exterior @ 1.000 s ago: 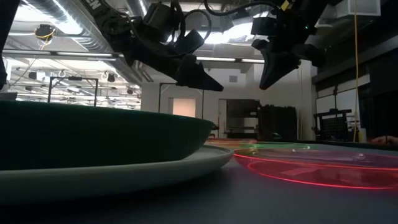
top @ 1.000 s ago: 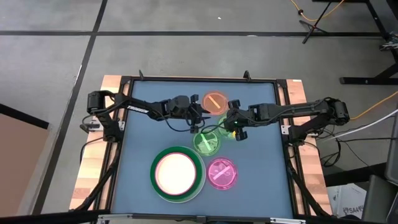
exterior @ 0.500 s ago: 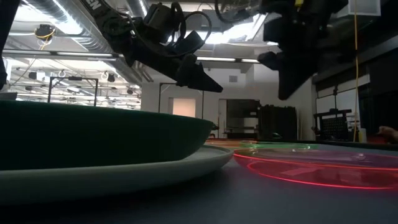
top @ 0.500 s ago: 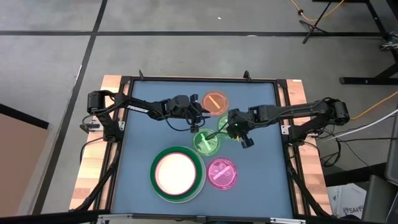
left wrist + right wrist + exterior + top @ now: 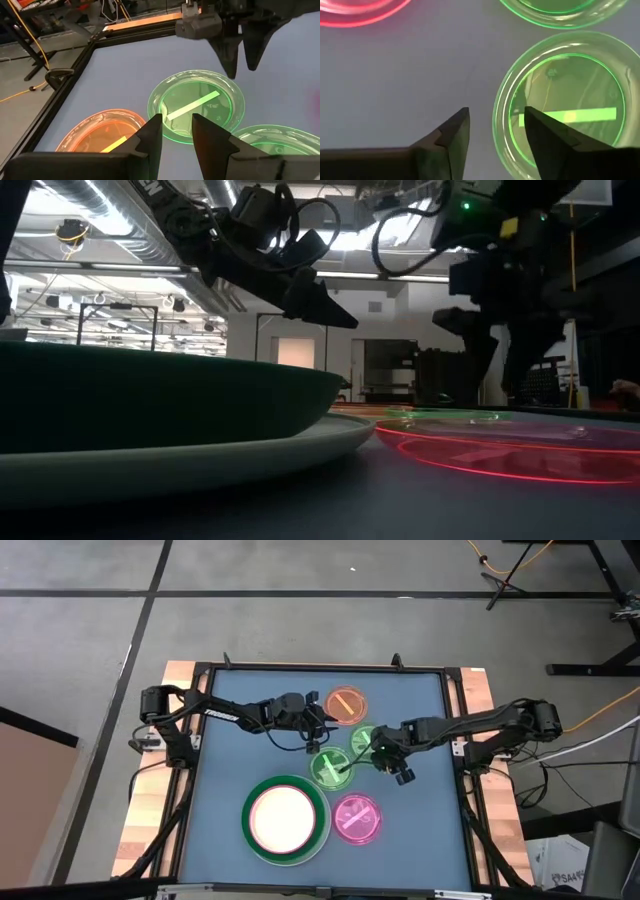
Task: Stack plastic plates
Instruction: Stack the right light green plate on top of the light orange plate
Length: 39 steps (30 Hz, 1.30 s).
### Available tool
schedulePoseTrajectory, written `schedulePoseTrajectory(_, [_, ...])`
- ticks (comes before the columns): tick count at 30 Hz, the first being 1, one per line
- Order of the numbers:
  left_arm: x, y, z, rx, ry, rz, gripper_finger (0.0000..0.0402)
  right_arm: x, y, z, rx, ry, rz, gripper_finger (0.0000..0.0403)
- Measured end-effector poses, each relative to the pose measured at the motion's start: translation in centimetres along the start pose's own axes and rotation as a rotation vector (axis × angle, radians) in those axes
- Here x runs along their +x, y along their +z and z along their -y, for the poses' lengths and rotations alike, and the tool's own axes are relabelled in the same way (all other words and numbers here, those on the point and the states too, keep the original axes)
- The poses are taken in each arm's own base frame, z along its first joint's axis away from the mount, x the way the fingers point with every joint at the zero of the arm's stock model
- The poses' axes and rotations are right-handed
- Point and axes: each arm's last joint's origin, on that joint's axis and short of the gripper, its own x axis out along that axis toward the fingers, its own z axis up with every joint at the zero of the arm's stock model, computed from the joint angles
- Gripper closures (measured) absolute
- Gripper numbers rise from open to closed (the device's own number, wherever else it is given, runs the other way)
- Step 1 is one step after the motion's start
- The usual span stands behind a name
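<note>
Two small translucent green plates lie flat at mid-table: one [image 5: 332, 769] nearer, one [image 5: 360, 738] farther. An orange plate [image 5: 346, 702] lies behind them and a small pink one [image 5: 357, 819] in front. A pink plate sits in the dark green plate [image 5: 286, 819], which rests on the white one [image 5: 200, 460]. My right gripper [image 5: 496, 117] is open above the farther green plate [image 5: 567, 110], its fingers either side of the rim, above the table in the low view. My left gripper [image 5: 176, 127] hovers open between the orange plate and that green one.
The table's black raised frame [image 5: 455, 740] runs around the blue top. The two arms' grippers stand close together over the green plates [image 5: 197, 102]. Bare blue surface lies at the far left [image 5: 240, 690] and near right [image 5: 430, 830].
My right gripper has come down and moved a little toward the table's near edge, turning as it went. Its fingers, shut a second ago, now stand apart over the farther green plate's rim. No plate has moved.
</note>
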Motion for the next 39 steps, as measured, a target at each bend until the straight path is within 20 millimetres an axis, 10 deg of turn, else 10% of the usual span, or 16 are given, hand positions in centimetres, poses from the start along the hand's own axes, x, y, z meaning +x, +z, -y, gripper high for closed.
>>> schedulePoseTrajectory(19, [0.0,0.0,0.0,0.000,0.000,-0.001,0.0303,3.3,-3.0,-1.1,-0.031,-0.085,-0.018,0.0219])
schedulePoseTrajectory(39, [0.0,0.0,0.0,-0.001,-0.001,0.000,0.0303,3.3,-3.3,-0.9,-0.029,-0.164,-0.073,0.0396])
